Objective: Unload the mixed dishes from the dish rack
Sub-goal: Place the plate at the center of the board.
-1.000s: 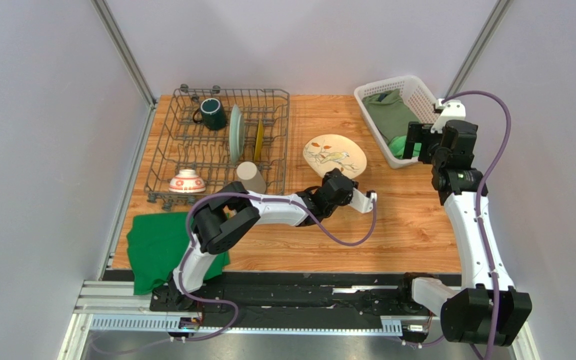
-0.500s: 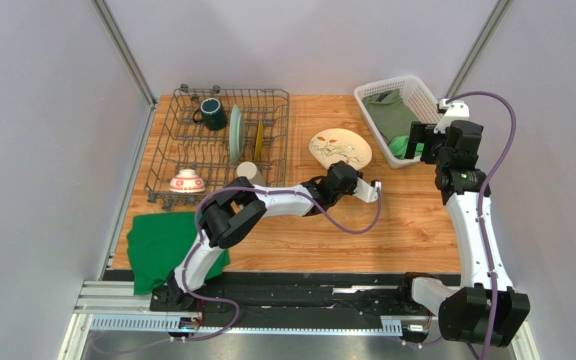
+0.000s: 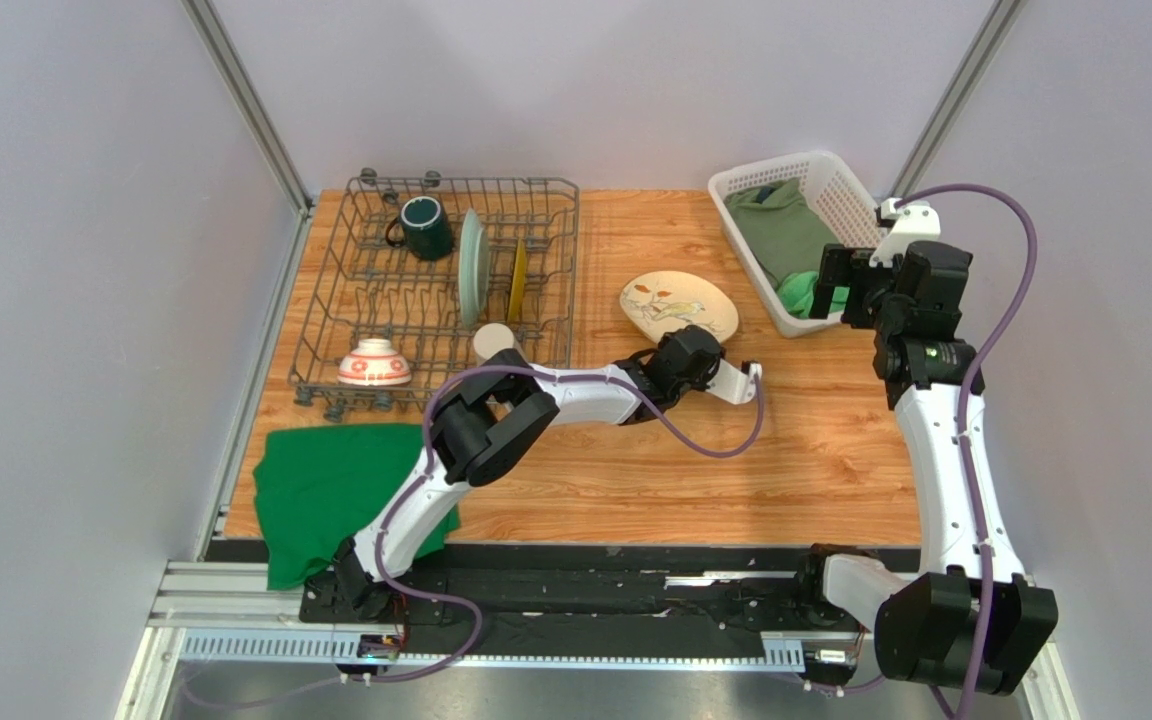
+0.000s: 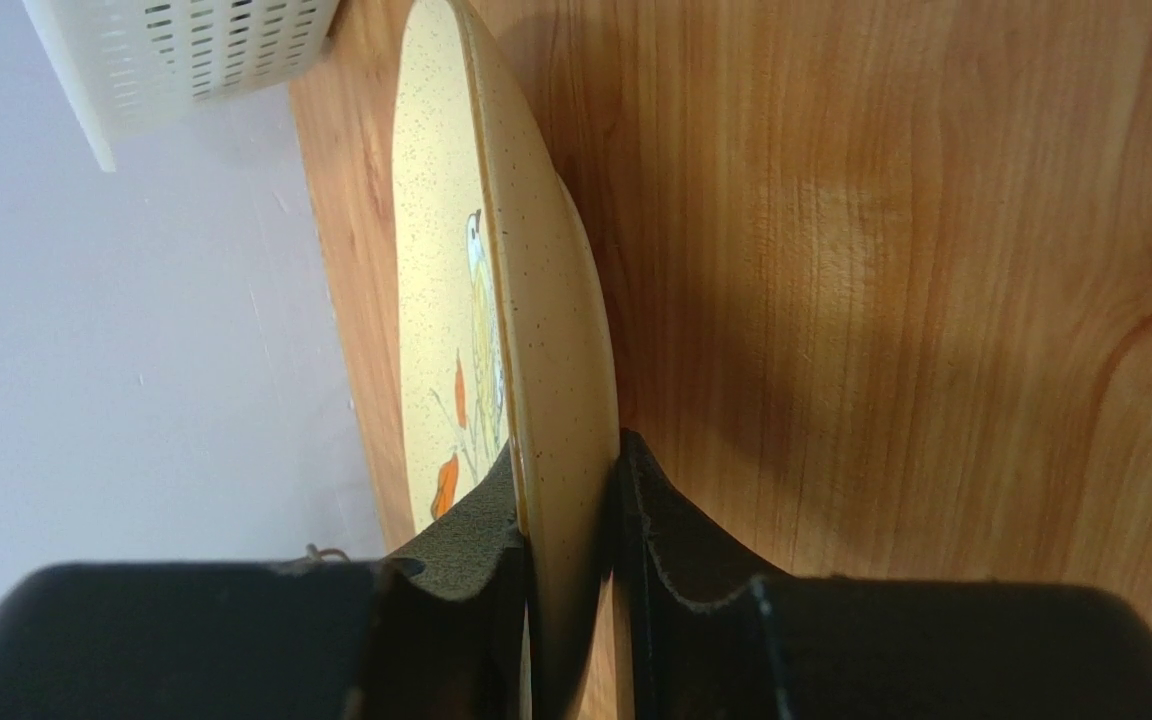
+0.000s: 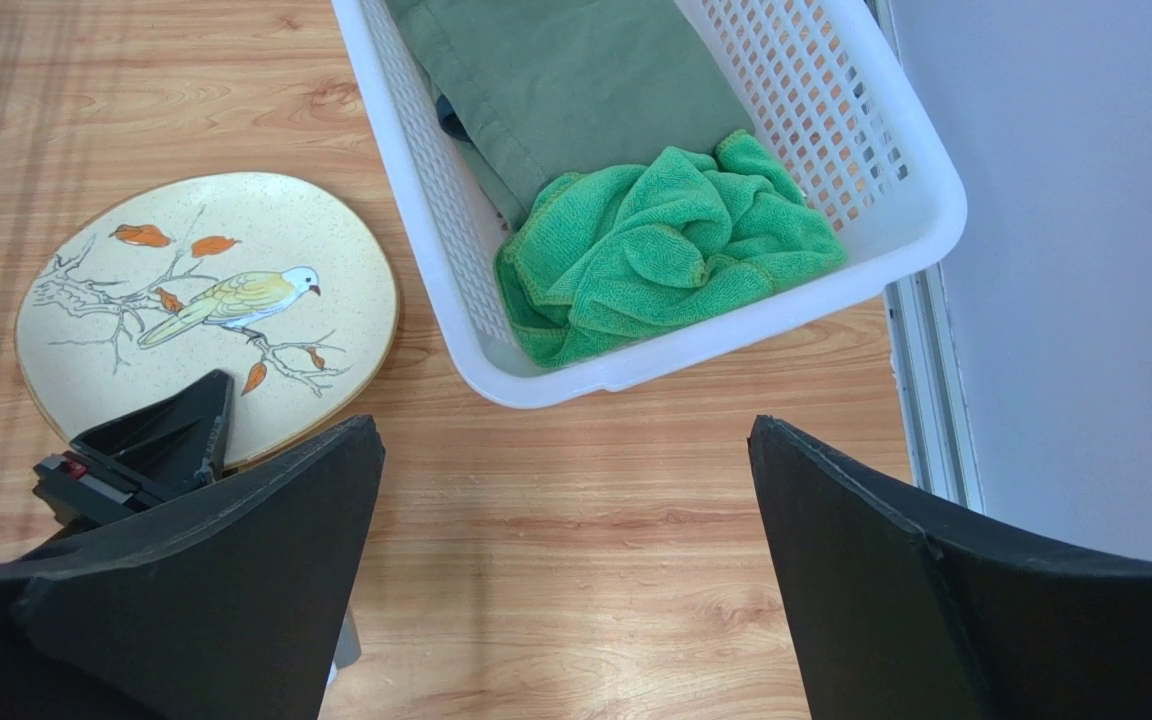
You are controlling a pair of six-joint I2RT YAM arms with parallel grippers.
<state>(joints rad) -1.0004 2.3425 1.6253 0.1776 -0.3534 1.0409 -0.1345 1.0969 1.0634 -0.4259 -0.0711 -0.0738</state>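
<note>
Partly hidden at its near rim, which the left gripper [image 4: 567, 465] clamps, the round cream speckled bird-painted plate [image 4: 455, 285] extends from it toward twelve o'clock.

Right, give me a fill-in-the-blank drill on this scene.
The left gripper is shut on a plate painted with a ___.
The right gripper has its jaws wide ___.
The mug stands in the ___.
The cloths lie in the white ___.
Missing: bird; open; rack; basket.
</note>
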